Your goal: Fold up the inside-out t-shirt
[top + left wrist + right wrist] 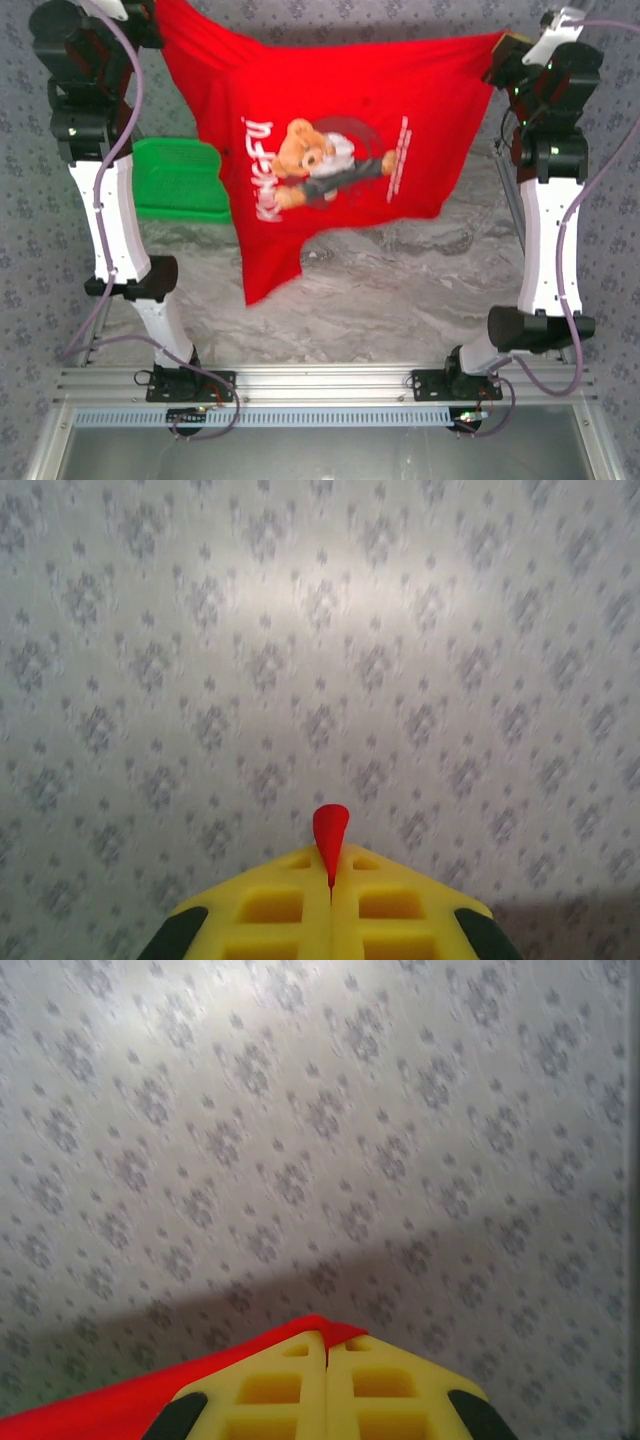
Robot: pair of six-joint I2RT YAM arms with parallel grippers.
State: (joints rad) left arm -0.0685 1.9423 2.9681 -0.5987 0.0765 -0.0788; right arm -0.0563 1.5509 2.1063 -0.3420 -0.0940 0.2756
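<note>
**Overhead view.** I see the inside-out t-shirt (330, 120) stretched in the air between the two arms, above the marbled table (420, 290). Its upper edge runs almost straight from one gripper to the other. The printed side, a bear with white lettering, faces the camera. The cloth sags to a point at lower left, and I cannot tell whether that point touches the table. The left gripper (150, 15) pinches the upper left corner and the right gripper (508, 48) the upper right. A green basket (180, 180) sits on the table just beside the left arm, its right edge hidden by the shirt.

**Left wrist view.** The yellow fingers (270, 905) are pressed together on a small red tip of cloth, with a patterned wall (320, 630) beyond.

**Right wrist view.** The fingers are likewise clamped, with red cloth trailing off to the lower left
</note>
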